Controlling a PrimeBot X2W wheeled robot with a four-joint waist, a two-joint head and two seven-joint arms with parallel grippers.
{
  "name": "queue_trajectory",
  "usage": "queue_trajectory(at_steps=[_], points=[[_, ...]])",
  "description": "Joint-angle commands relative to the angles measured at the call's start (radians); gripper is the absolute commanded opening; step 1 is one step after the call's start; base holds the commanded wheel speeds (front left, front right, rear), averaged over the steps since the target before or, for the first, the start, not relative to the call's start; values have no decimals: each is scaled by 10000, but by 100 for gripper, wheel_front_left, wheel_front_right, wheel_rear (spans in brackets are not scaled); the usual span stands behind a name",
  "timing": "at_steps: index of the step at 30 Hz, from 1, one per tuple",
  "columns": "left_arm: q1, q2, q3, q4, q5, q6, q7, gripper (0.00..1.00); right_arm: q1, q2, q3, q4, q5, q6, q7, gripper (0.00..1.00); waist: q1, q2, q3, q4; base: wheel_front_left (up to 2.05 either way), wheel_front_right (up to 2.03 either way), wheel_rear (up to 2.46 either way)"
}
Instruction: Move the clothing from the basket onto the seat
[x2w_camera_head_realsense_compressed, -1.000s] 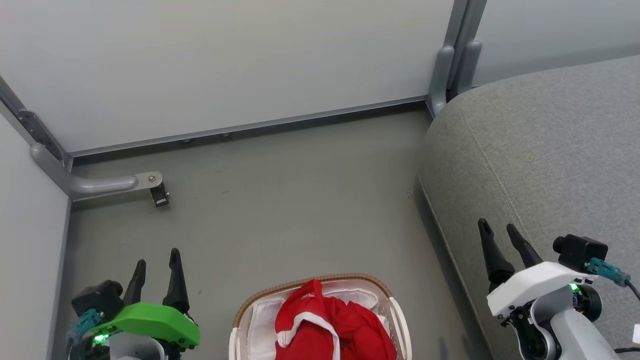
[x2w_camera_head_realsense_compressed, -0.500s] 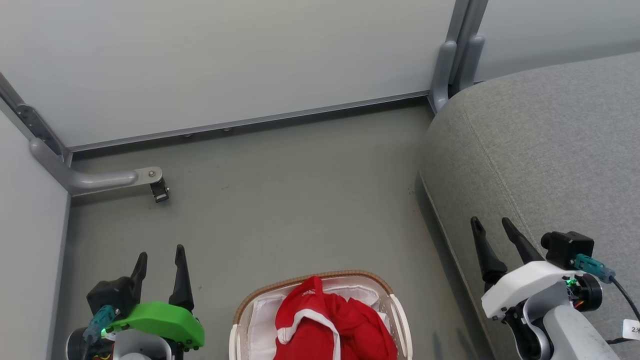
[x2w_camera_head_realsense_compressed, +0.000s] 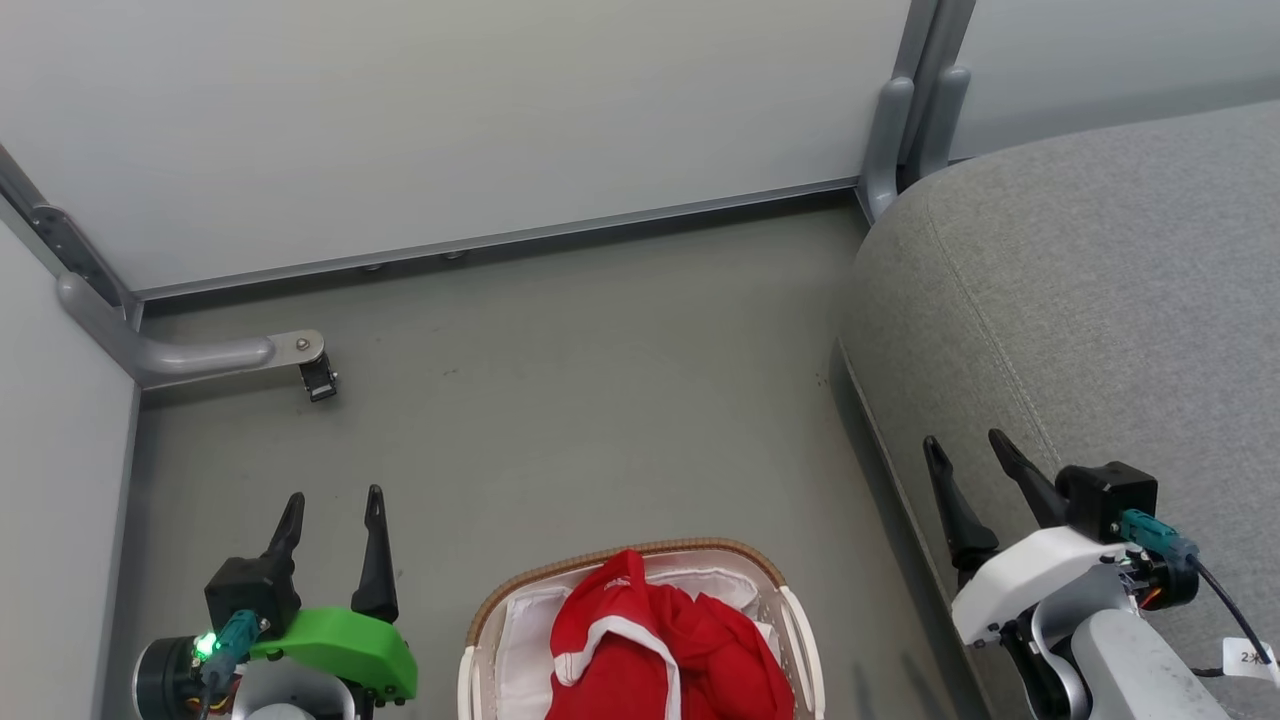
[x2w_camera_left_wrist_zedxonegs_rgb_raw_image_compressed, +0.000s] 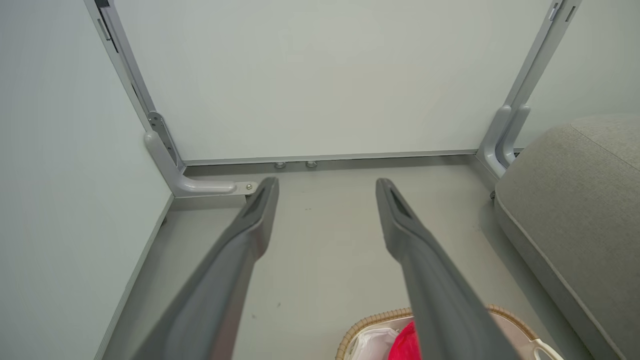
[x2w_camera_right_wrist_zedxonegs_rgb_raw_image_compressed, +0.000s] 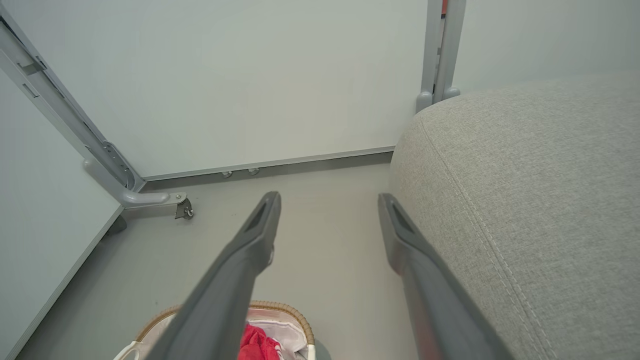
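Left end effector (x2w_camera_head_realsense_compressed: 335, 494) and right end effector (x2w_camera_head_realsense_compressed: 965, 440) both hang spread wide, holding nothing, above the floor (x2w_camera_head_realsense_compressed: 600, 400). The red clothing (x2w_camera_head_realsense_compressed: 650, 650) is heaped in the basket (x2w_camera_head_realsense_compressed: 740, 553), which sits between them, back toward the robot. The right one's just beside the seat (x2w_camera_head_realsense_compressed: 1100, 300), so I'd guess it's the better pick.

The left gripper (x2w_camera_head_realsense_compressed: 335, 494) has two tapered dark grey fingers (x2w_camera_head_realsense_compressed: 377, 560), a green moulded cover (x2w_camera_head_realsense_compressed: 340, 650) and a green indicator light (x2w_camera_head_realsense_compressed: 207, 643). The right gripper (x2w_camera_head_realsense_compressed: 965, 439) has a white moulded cover (x2w_camera_head_realsense_compressed: 1020, 590), a black camera block (x2w_camera_head_realsense_compressed: 1105, 497), a teal connector (x2w_camera_head_realsense_compressed: 1145, 530), a thin black cable (x2w_camera_head_realsense_compressed: 1222, 600) and a white paper tag (x2w_camera_head_realsense_compressed: 1248, 657).
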Motion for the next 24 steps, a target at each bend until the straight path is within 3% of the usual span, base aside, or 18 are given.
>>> queue_trajectory(at_steps=[1,13,24], points=[[-114,-5,2,-41,240,30,-86,100,-135,-42,30,18,-215,0,-102,100,0,14,-2,-9,0,0,0],[1,-98,-79,56,1154,-113,-313,100,-173,-37,181,326,-1011,0,-324,100,0,16,123,-145,0,0,0],[-905,-329,-565,688,1826,-602,-497,100,-991,-122,488,-50,-1628,-1,-509,100,0,17,1801,-1048,0,0,0]])
